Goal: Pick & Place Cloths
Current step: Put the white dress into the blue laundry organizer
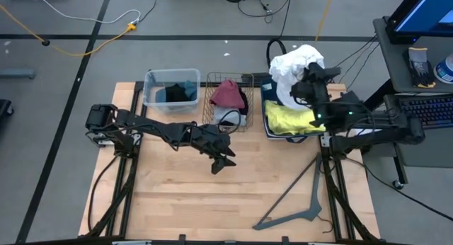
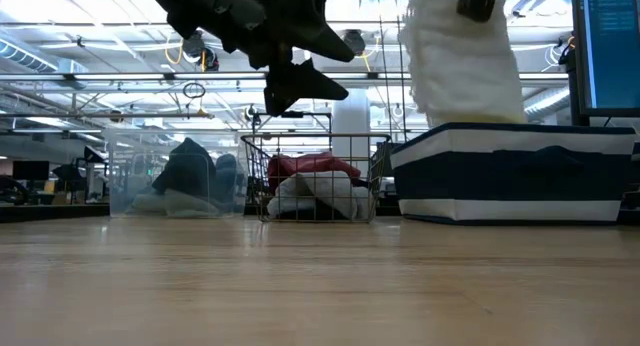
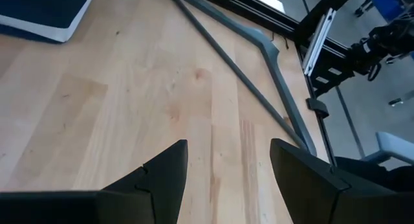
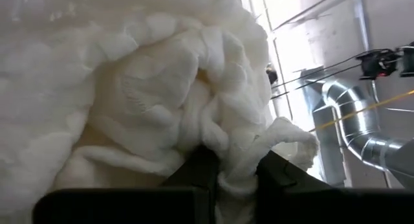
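Big fluffy white cloth (image 1: 294, 69) hangs bunched up at upper right of the high view, over the navy-and-white striped bin (image 1: 272, 123) (yellow cloth (image 1: 290, 117) still inside). The right gripper (image 4: 231, 174) is clamped on a fold of it. Light wooden table (image 1: 184, 195), grey hanger (image 1: 301, 199) lower right. The left gripper (image 1: 225, 162) hovers mid-frame, fingers apart, holding nothing.

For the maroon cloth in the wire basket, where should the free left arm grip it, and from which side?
Probably from straight above, at the raised top fold of the maroon cloth. It is heaped over a white cloth and mounds at about rim height, while the wire basket walls block any sideways approach. The left gripper hangs open over bare table.
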`<state>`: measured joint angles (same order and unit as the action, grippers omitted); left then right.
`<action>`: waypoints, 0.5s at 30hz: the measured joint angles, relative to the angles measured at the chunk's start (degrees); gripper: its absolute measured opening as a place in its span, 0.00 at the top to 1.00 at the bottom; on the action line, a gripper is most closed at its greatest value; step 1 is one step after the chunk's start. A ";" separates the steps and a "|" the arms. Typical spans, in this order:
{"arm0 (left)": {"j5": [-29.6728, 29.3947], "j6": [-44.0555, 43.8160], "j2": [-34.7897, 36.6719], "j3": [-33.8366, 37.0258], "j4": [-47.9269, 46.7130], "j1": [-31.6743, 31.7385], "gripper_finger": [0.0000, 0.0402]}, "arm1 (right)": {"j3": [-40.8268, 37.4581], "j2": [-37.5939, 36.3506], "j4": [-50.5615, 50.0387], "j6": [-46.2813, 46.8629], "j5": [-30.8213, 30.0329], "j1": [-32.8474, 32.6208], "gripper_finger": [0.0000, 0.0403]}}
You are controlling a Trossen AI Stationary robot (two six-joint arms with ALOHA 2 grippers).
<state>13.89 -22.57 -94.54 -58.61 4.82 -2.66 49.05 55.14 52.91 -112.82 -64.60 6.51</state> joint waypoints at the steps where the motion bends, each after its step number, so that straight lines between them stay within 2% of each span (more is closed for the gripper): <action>1: 0.00 0.02 0.00 0.00 0.00 -0.08 0.44 | -0.93 0.14 -0.65 0.95 -0.21 0.82 0.90; 8: -0.93 2.55 0.02 -0.02 -0.31 -0.72 0.44 | -8.74 0.58 -4.49 7.25 -2.73 5.10 0.90; 15: -6.94 6.60 0.02 -0.04 -0.35 -1.62 0.44 | -16.66 0.59 -9.08 15.61 -6.14 5.87 0.90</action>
<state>6.95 -15.97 -94.52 -58.65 4.47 -4.27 32.39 55.72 43.83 -97.20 -70.74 12.38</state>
